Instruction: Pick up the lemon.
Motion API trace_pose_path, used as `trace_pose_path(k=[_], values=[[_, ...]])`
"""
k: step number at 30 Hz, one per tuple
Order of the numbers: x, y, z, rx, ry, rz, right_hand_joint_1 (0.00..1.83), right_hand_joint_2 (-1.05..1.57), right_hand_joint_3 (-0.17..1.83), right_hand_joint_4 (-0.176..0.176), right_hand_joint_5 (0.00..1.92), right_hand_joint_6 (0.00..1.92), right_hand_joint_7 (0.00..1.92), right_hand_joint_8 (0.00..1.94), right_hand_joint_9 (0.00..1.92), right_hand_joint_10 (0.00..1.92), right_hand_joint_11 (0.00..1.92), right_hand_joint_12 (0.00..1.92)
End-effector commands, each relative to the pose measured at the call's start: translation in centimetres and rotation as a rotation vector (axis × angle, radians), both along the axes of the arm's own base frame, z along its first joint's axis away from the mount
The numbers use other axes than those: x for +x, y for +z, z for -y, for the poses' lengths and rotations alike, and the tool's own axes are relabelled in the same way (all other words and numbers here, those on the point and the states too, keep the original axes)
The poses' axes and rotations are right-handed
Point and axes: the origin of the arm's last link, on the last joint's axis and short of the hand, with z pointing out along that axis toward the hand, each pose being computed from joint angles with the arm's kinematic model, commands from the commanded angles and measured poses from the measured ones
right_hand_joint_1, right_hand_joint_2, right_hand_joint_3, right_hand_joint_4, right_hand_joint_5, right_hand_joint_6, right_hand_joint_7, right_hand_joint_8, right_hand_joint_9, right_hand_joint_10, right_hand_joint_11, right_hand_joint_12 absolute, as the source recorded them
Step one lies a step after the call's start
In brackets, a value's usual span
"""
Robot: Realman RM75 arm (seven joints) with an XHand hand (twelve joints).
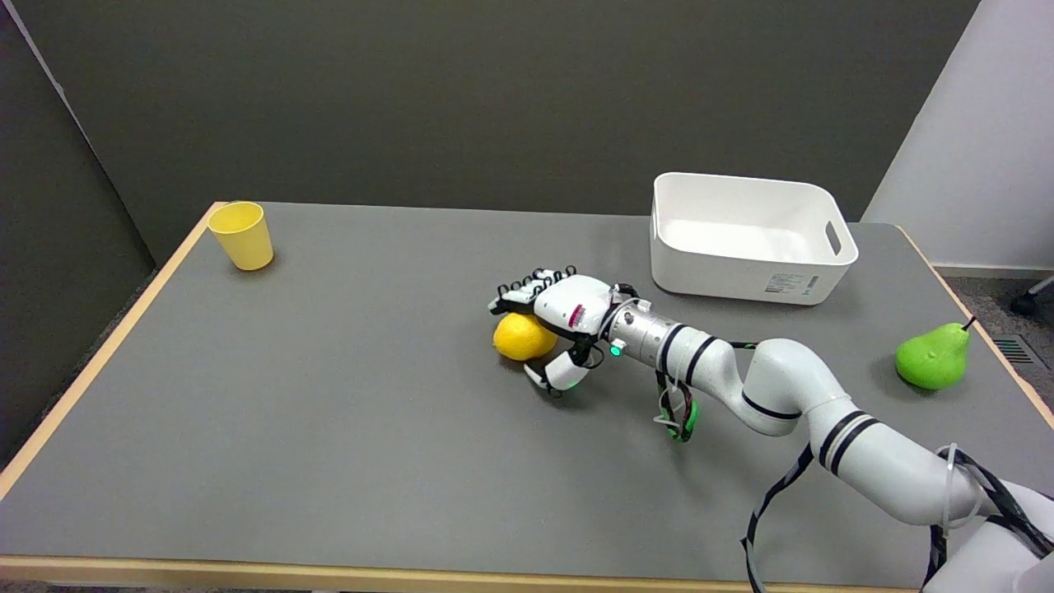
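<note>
Table: grey, carries everything I see.
Bin: white, far right, well apart.
Right hand: I see fingers arched over the lemon, thumb beside it; grasp uncertain.
Pear: green, right edge.
Cup: yellow, far-left corner.
Lemon: mid-table, resting on the surface.

The place looks like a robot test room in a lab or office rather than a home. A plain grey table with a light wooden edge stands against bare dark panel walls, with grey carpet and what seems to be a chair caster at the far right. On the table sit only a few well-spaced props, a yellow cup, a white plastic bin, a lemon and a green pear, and a white robot arm trailing loose cables reaches across it.
</note>
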Motion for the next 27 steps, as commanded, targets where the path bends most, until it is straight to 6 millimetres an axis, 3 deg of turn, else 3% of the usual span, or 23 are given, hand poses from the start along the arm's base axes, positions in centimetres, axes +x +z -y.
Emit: trace_pose_path(k=[1,2,3,4,9,10,15,18,22,27], values=[[0.1,0.6,-0.1,0.014,0.008,-0.005,1.22,1.04,0.43,0.002,0.42,1.07,0.71,1.29,0.64,1.22,0.55,1.69],[0.1,0.6,-0.1,0.014,0.009,-0.004,1.28,1.13,0.24,-0.025,0.45,1.17,0.75,1.42,0.67,1.23,0.58,1.73],[0.1,0.6,-0.1,0.014,0.009,-0.003,1.21,1.20,0.15,-0.091,0.49,1.41,0.79,1.40,0.73,1.24,0.60,1.80],[0.2,0.6,-0.1,0.014,0.010,0.000,1.17,1.24,0.09,-0.135,0.52,1.56,0.82,1.40,0.77,1.26,0.61,1.86],[2.0,1.0,0.2,0.010,0.058,0.041,1.18,1.17,0.21,-0.165,0.59,1.49,0.78,1.46,0.81,1.41,0.65,1.92],[3.0,1.3,0.4,0.001,0.083,0.058,1.18,1.16,0.26,-0.175,0.64,1.49,0.71,1.51,0.82,1.50,0.66,1.92],[10.2,4.7,0.9,-0.084,0.274,0.118,1.18,1.15,0.28,-0.176,0.65,1.48,0.71,1.51,0.85,1.55,0.71,1.92],[14.8,8.3,0.7,-0.197,0.396,0.134,1.18,1.14,0.30,-0.176,0.65,1.49,0.71,1.52,0.86,1.59,0.72,1.92],[19.4,15.8,0.3,-0.474,0.499,0.129,1.18,1.14,0.30,-0.176,0.65,1.50,0.70,1.53,0.87,1.61,0.72,1.92],[20.5,24.5,-0.8,-0.776,0.465,0.123,1.17,1.14,0.31,-0.176,0.64,1.51,0.69,1.54,0.86,1.62,0.69,1.92]])
